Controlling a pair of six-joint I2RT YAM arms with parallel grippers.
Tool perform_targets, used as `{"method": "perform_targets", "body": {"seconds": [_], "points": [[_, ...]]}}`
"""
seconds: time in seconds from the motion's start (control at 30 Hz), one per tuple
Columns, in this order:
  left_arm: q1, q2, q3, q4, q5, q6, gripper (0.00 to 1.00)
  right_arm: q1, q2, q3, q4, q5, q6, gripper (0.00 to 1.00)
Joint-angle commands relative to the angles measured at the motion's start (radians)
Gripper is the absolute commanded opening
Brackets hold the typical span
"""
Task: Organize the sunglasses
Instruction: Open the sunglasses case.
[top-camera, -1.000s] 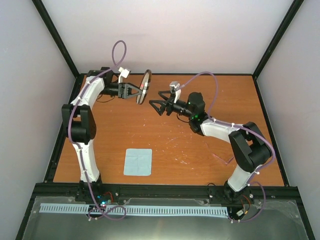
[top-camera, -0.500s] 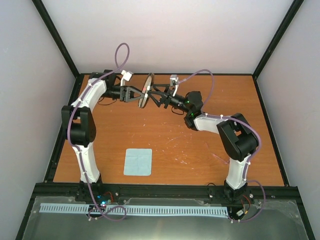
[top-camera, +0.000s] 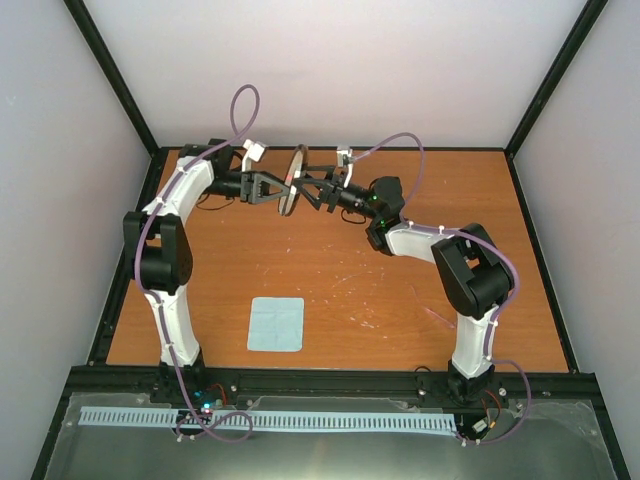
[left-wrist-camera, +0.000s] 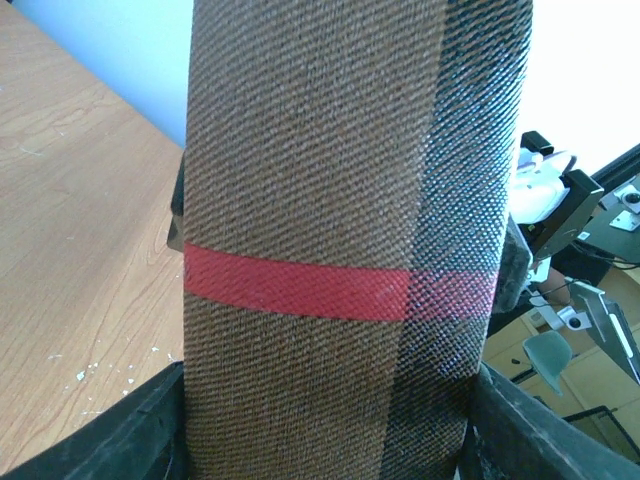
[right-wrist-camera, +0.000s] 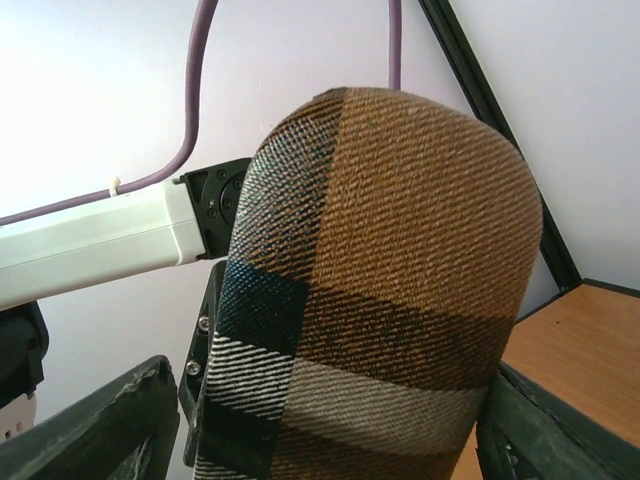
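The grey-tan case with a red band is held on edge above the far middle of the table. My left gripper is shut on it from the left; in the left wrist view the case fills the space between the gripper's fingers. My right gripper is at the case from the right. In the right wrist view the case stands between its wide-open jaws, with a small gap on the left side. No sunglasses are in view, only a faint pinkish streak on the table at the right.
A pale blue square cloth lies flat near the front of the table, left of centre. Black frame posts and pale walls enclose the table on the far, left and right sides.
My right arm has moved slightly left and up at the case, so its open jaws now straddle it. My left gripper has shifted the case slightly.
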Motion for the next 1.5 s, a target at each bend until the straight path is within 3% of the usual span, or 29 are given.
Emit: {"method": "perform_targets", "body": {"seconds": [0.0,0.13,0.2,0.37,0.47,0.53,0.57,0.9,1.47], "points": [[-0.021,-0.024,0.054,-0.007,0.021,0.019,0.26,0.004,0.008,0.032,-0.019,-0.022,-0.039,0.8],[-0.022,-0.031,0.057,-0.008,0.016,0.024,0.24,-0.004,-0.016,0.008,-0.062,0.027,-0.09,0.84],[-0.022,-0.033,0.056,-0.008,0.013,0.023,0.24,-0.014,-0.016,0.004,-0.049,0.029,-0.083,0.8],[-0.023,-0.024,0.063,-0.007,0.009,0.018,0.27,-0.027,-0.013,0.006,-0.037,0.019,-0.068,0.41],[-0.023,-0.02,0.066,-0.007,-0.013,0.015,0.48,-0.031,-0.013,0.005,-0.031,0.013,-0.065,0.29],[-0.023,-0.019,0.074,-0.008,-0.052,0.014,0.91,-0.034,-0.017,-0.003,-0.029,0.015,-0.064,0.27],[-0.023,-0.02,0.082,-0.008,-0.081,0.016,0.98,-0.036,-0.018,-0.005,-0.022,0.014,-0.061,0.26],[-0.031,-0.14,-0.003,0.335,-0.327,-0.197,0.99,-0.047,-0.051,-0.018,-0.075,0.021,-0.096,0.25],[-0.081,-0.101,-0.053,0.45,-0.555,-0.179,0.99,-0.053,-0.071,-0.033,-0.036,-0.049,-0.029,0.23]]}}
